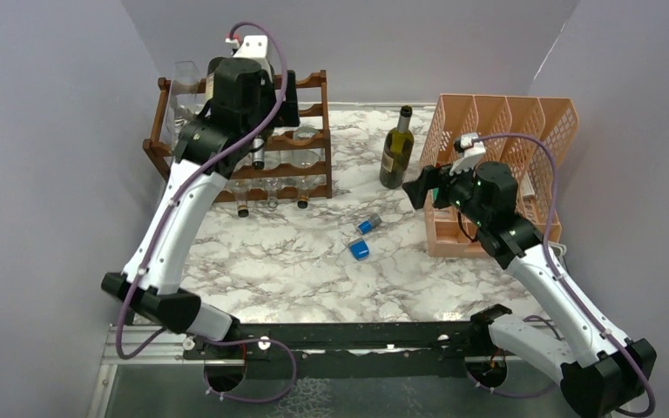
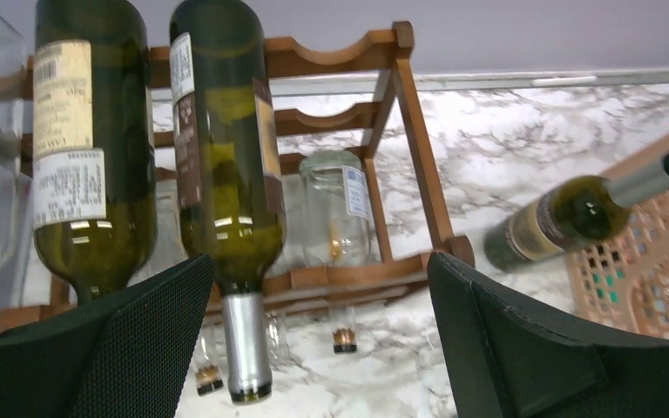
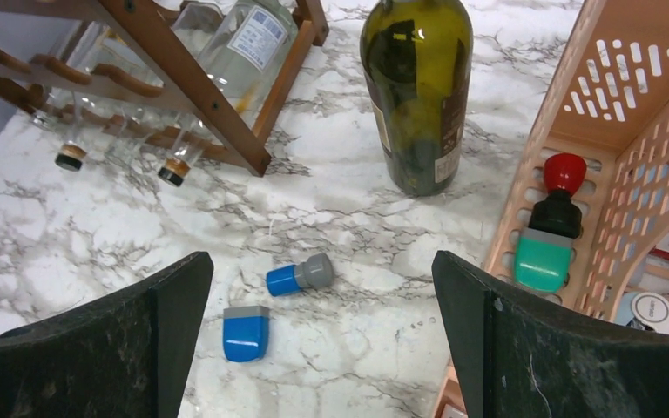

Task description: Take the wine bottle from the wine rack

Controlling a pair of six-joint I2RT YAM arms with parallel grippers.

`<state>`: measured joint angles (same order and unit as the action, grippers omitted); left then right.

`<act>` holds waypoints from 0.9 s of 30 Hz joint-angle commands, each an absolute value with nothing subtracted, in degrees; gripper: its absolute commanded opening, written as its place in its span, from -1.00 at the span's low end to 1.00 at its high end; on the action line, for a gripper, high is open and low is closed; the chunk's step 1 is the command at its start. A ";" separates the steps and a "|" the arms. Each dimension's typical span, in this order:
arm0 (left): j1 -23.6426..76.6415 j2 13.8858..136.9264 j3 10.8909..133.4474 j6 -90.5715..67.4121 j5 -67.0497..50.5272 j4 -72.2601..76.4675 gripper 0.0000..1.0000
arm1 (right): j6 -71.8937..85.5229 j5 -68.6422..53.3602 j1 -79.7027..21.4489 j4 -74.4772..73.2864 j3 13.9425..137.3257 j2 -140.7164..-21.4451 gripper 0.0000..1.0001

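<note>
The dark wooden wine rack (image 1: 314,165) stands at the far left of the marble table and also shows in the left wrist view (image 2: 340,57). Two green wine bottles lie on it, necks toward me: one on the left (image 2: 91,157) and one with a silver foil neck (image 2: 226,174). My left gripper (image 2: 322,340) is open and empty just in front of the rack, and the foil neck sits next to its left finger (image 2: 139,340). A third green bottle (image 1: 396,148) stands upright on the table right of the rack. My right gripper (image 1: 418,187) is open and empty.
Clear glass bottles (image 2: 335,205) lie on the rack's lower tiers. A peach lattice organizer (image 1: 523,131) stands at the right and holds stamps (image 3: 544,252). Two blue stamps (image 3: 246,333) (image 3: 300,276) lie on the marble below my right gripper (image 3: 322,340).
</note>
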<state>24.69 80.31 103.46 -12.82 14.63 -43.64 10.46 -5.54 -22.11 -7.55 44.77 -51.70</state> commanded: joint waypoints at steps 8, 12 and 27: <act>20.08 99.87 121.39 -3.97 24.20 -42.05 0.99 | 10.54 -4.74 -22.06 -32.03 58.89 -58.78 0.99; 17.56 104.89 123.33 -4.34 21.42 -42.01 0.99 | 10.50 -9.84 -22.04 -27.45 54.83 -54.47 0.99; 16.71 114.62 127.51 -5.78 23.86 -42.36 0.97 | 6.29 -15.18 -22.06 -24.07 51.38 -48.35 0.99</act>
<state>16.73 113.12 125.99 -5.13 22.61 -42.74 8.12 -10.44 -22.11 -24.49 51.16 -48.45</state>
